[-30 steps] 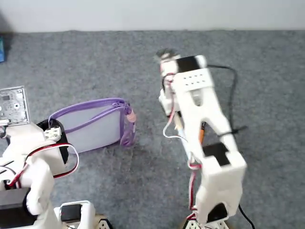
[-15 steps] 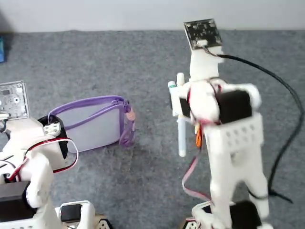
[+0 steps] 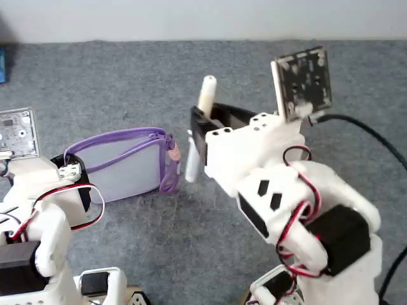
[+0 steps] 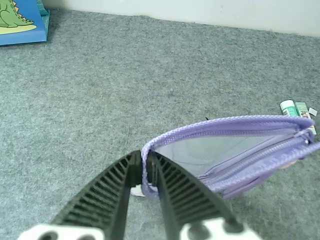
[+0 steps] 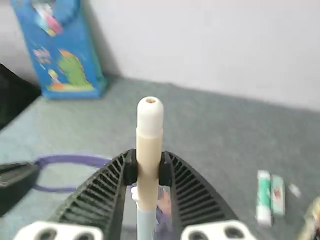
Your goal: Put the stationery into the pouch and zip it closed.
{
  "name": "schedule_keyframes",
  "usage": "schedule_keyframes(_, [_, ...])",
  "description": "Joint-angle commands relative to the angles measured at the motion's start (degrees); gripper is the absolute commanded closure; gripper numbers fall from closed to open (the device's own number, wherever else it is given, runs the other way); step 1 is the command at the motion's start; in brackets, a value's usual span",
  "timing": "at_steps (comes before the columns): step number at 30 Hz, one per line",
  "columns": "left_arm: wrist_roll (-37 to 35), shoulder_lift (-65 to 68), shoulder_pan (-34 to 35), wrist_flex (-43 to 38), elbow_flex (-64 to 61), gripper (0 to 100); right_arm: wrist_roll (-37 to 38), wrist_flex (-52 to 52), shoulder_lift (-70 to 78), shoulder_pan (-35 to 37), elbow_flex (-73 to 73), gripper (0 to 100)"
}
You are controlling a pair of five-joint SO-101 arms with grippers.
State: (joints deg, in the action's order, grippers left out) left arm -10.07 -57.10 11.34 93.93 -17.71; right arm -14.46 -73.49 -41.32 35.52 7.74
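Observation:
A purple zip pouch (image 3: pixel 121 164) lies open on the grey carpet, mouth upward. My left gripper (image 3: pixel 67 168) is shut on its left end; in the left wrist view its jaws (image 4: pixel 145 167) pinch the pouch (image 4: pixel 230 150) rim. My right gripper (image 3: pixel 205 119) is shut on a pen (image 3: pixel 207 92) with a cream cap and pale barrel, held just right of the pouch's zip-pull end. From the right wrist, the gripper (image 5: pixel 149 161) clamps the pen (image 5: pixel 150 125) upright, with the pouch rim (image 5: pixel 70 162) below. More stationery, green-and-white sticks (image 5: pixel 270 197), lies on the carpet.
A blue box with a dinosaur picture (image 5: pixel 65 50) stands against the wall, also in the left wrist view as the blue box (image 4: pixel 20 20). The green-and-white sticks (image 4: pixel 295 106) lie beyond the pouch's far end. A white wall borders the carpet's far edge.
The right arm has swung round and carried the pen leftward, from above the carpet's middle to beside the pouch's right end. The left arm and pouch have stayed put.

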Motion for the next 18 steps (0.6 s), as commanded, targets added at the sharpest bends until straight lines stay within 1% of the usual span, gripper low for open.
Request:
schedule_keyframes(1, [0.09, 2.11, -0.62, -0.7, -0.92, 99, 0.35, 13.32, -4.44, 4.44, -4.04, 99.1])
schedule_keyframes(3, [0.09, 2.11, -0.62, -0.79, -0.92, 99, 2.29, 19.65, -5.41, 7.16, -6.95, 99.1])
schedule_keyframes(6, [0.09, 2.11, -0.62, -0.79, -0.92, 99, 4.57, 29.49, -5.41, 8.84, -10.73, 99.1])
schedule_keyframes(7, [0.09, 2.11, -0.62, -0.79, -0.92, 99, 5.8, 32.84, -5.32, 9.01, -12.04, 99.1])
schedule_keyframes(10, [0.09, 2.11, -0.62, -0.79, -0.92, 99, 10.37, 41.27, -5.32, 12.62, -16.79, 99.1])
schedule_keyframes(14, [0.09, 2.11, -0.53, -0.79, -0.92, 99, 12.22, 47.25, -5.23, 17.36, -22.07, 99.1])
schedule_keyframes(18, [0.09, 2.11, -0.53, -0.7, -0.92, 99, 12.22, 48.75, -5.23, 19.65, -25.76, 99.1])
